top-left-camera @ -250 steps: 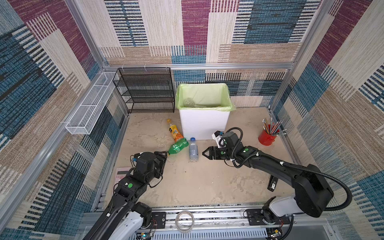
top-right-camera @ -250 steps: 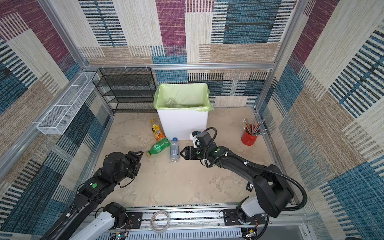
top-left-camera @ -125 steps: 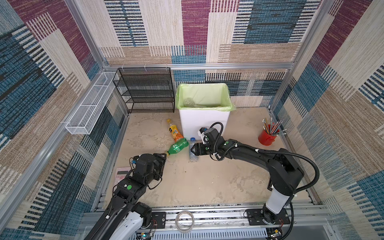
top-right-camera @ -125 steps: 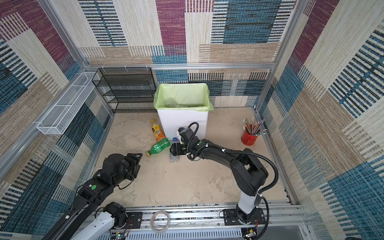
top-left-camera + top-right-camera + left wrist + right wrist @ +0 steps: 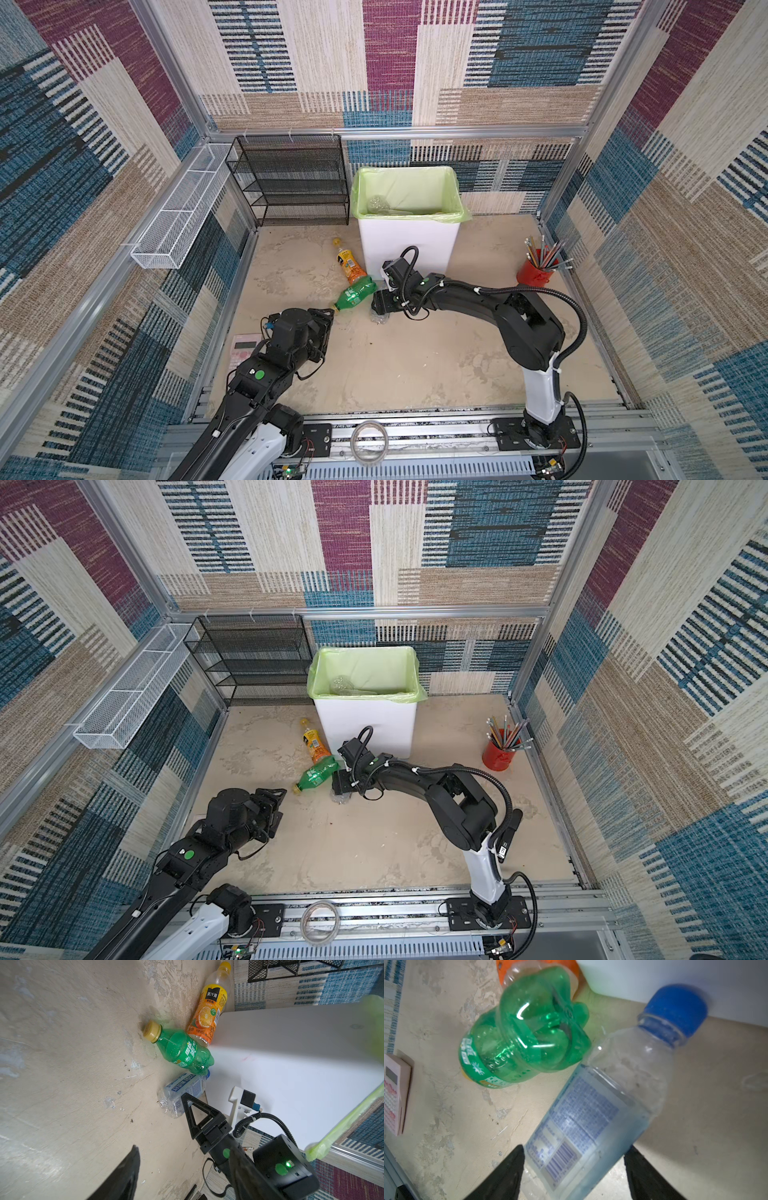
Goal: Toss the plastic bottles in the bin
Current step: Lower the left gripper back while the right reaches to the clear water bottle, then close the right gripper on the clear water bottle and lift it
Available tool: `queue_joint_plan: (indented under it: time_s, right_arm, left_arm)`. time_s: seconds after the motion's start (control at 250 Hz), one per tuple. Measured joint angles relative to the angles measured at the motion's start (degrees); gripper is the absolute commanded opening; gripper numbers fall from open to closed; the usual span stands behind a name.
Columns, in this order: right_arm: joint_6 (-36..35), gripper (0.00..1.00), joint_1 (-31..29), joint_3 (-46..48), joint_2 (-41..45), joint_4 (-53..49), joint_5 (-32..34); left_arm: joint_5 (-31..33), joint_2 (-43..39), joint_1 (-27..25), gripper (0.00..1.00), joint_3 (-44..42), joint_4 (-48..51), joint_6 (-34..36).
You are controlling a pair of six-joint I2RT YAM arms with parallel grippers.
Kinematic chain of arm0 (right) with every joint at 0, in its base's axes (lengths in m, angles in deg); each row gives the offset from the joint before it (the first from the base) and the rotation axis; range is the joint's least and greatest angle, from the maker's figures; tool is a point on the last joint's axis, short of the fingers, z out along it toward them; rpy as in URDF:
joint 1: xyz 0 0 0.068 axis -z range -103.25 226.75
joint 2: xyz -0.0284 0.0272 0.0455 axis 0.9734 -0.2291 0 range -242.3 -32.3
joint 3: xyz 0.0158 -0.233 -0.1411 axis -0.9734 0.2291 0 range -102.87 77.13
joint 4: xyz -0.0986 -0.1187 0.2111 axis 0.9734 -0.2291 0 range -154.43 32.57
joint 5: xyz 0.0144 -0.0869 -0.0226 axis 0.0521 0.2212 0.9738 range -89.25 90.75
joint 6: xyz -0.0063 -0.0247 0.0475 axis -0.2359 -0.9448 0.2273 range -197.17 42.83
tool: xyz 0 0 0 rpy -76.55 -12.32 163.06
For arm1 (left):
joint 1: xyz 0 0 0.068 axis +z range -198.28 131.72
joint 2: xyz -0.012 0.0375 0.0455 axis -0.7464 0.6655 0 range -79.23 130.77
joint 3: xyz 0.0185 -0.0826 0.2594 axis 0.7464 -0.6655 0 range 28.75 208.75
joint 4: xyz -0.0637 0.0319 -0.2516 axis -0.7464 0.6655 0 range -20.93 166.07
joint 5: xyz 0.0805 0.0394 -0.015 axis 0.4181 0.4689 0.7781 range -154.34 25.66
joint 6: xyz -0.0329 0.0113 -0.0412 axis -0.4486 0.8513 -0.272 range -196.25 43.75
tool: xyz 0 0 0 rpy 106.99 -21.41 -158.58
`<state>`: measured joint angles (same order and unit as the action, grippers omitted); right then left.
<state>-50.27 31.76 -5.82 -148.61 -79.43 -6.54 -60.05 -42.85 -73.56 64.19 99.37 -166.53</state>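
Observation:
Three plastic bottles lie on the floor in front of the bin [image 5: 409,245] [image 5: 365,725], which is white with a light-green bag. The orange one [image 5: 348,264] [image 5: 207,1016] rests by the bin's corner. The green one [image 5: 355,293] [image 5: 525,1043] has a yellow cap. The clear one [image 5: 602,1105] [image 5: 182,1088] has a blue cap. My right gripper [image 5: 574,1149] [image 5: 380,303] hangs over the clear bottle, open, a finger on each side of its body. My left gripper [image 5: 326,318] [image 5: 278,796] is open and empty, just short of the green bottle's cap. Another clear bottle [image 5: 380,205] lies inside the bin.
A black mesh rack [image 5: 291,183] stands at the back left, with a white wire basket [image 5: 178,220] on the left wall. A red cup of pencils [image 5: 536,270] stands at the right. A pink calculator [image 5: 245,347] lies under my left arm. A tape roll [image 5: 369,440] sits on the front rail.
My right gripper has swept left from beside the clear bottle to over it, and its jaws have widened a little. The left arm has barely moved.

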Motion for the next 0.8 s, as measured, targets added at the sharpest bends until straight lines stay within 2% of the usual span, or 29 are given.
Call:
queue_joint_plan:
  time_s: [0.324,0.536,0.664,0.8]
  right_arm:
    - [0.1,0.74,-0.2,-5.7,-4.9,-3.2,2.1]
    - [0.1,0.66,-0.2,-5.7,-5.8,-5.7,4.3]
    - [0.1,0.62,-0.2,-2.5,-3.7,-5.0,4.9]
    - [0.1,0.6,0.0,5.2,2.9,-4.9,4.9]
  left_arm:
    - [0.0,1.1,0.0,0.69,-0.1,-0.2,-1.2]
    - [-0.2,1.1,0.0,0.69,-0.1,-0.6,-1.2]
    - [-0.2,0.7,0.0,0.69,-0.1,-0.6,-1.2]
    - [-0.2,0.2,0.0,0.69,-0.1,-0.6,-1.2]
